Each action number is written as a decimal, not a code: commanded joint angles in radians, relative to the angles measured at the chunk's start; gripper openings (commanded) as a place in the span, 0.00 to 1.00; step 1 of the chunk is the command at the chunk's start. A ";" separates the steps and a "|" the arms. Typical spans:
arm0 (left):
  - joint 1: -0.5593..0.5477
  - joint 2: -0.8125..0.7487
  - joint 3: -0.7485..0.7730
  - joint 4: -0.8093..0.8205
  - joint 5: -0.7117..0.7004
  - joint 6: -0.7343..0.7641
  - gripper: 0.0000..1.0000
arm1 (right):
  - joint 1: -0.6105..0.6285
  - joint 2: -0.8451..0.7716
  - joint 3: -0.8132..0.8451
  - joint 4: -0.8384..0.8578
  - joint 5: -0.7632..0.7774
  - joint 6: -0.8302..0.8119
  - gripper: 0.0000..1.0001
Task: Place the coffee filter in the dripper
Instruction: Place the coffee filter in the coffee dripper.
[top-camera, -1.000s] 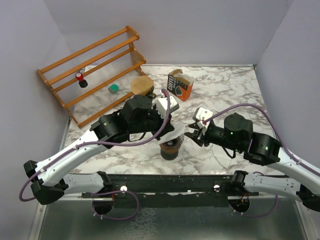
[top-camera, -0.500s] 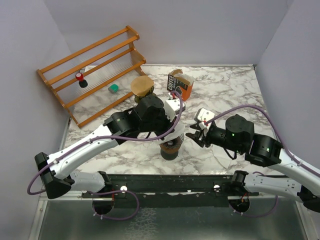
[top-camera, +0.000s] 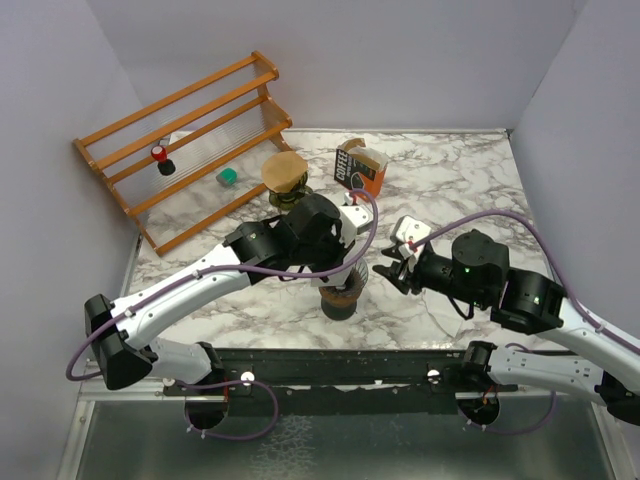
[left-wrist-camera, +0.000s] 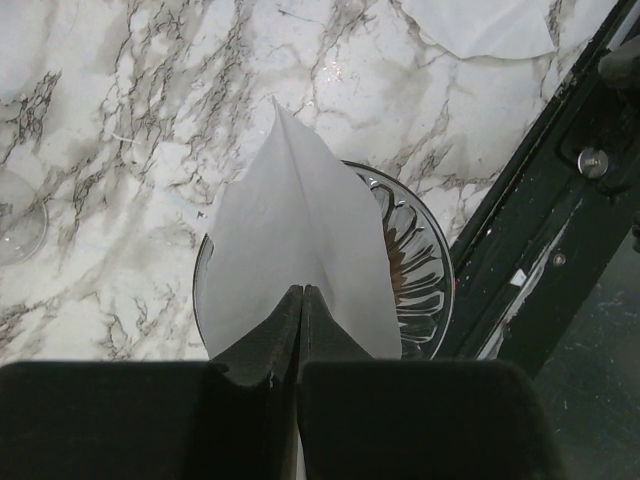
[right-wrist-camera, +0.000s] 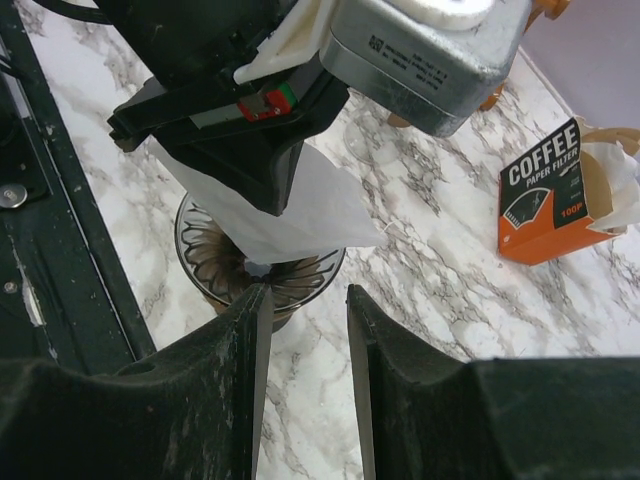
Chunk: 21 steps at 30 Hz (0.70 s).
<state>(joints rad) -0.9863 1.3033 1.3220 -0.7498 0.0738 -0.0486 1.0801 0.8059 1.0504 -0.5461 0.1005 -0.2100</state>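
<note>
A: Top view. In the last 1 second the left arm (top-camera: 210, 280) has swung further over the glass dripper (top-camera: 340, 297). The right arm (top-camera: 480, 275) is unchanged beside it. Placement looks close.

B: Left wrist. The left fingers (left-wrist-camera: 285, 315) are pressed together, pinching the white paper filter (left-wrist-camera: 300, 240). It lies over the dripper's ribbed bowl, not seated.

A: Right wrist. The right fingers (right-wrist-camera: 248, 350) are partly spread, holding nothing. The orange filter box (right-wrist-camera: 540, 200) holds white filters (right-wrist-camera: 600, 185).
</note>
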 joint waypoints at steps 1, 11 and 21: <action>-0.008 0.020 0.010 -0.034 0.006 0.011 0.00 | 0.006 -0.007 -0.015 0.013 0.028 -0.002 0.41; -0.023 0.061 -0.012 -0.035 0.030 0.002 0.00 | 0.006 -0.012 -0.034 0.023 0.030 -0.003 0.41; -0.037 0.088 -0.005 -0.038 0.042 0.004 0.16 | 0.006 -0.028 -0.064 0.039 0.028 0.000 0.42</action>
<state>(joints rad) -1.0115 1.3827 1.3201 -0.7689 0.0902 -0.0475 1.0801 0.7944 1.0073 -0.5388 0.1112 -0.2100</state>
